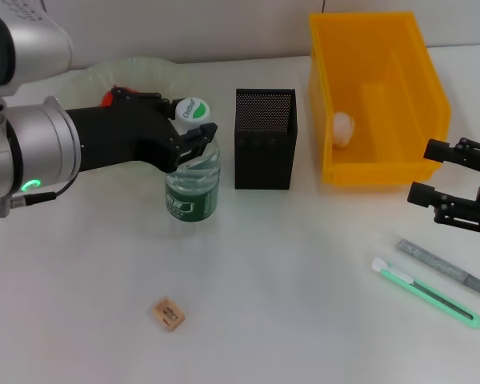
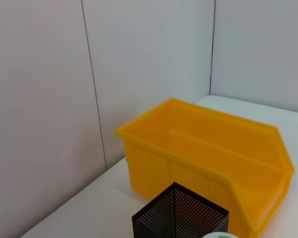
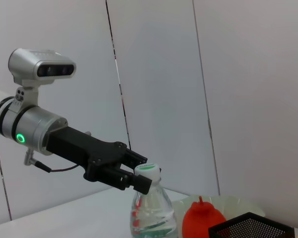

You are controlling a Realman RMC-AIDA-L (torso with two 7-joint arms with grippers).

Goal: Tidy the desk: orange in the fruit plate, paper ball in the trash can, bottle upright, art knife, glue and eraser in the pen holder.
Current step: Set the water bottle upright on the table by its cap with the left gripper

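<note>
Now my left pincer [image 1: 198, 138] is closed around the neck of the water bottle [image 1: 193, 186], just under its white-and-green cap [image 1: 192, 110], and the bottle stands upright on the counter [image 1: 288, 296] beside the black mesh pen holder [image 1: 265, 138]. I judge it a thin clear plastic bottle, mostly empty and so light, top-heavy and easily dented at the belly, with a smooth slippery wall (the stiff neck is the sound place to hold). My right pincer [image 1: 436, 172] hangs open beside the yellow trash bin [image 1: 432, 96], above the glue stick [image 1: 446, 267] and the green art knife [image 1: 426, 293]. Only the head view shows the eraser [image 1: 168, 314] and the paper ball [image 1: 342, 128] in the bin; the right wrist view alone shows the orange [image 3: 203, 221] clearly, behind the bottle.
</note>
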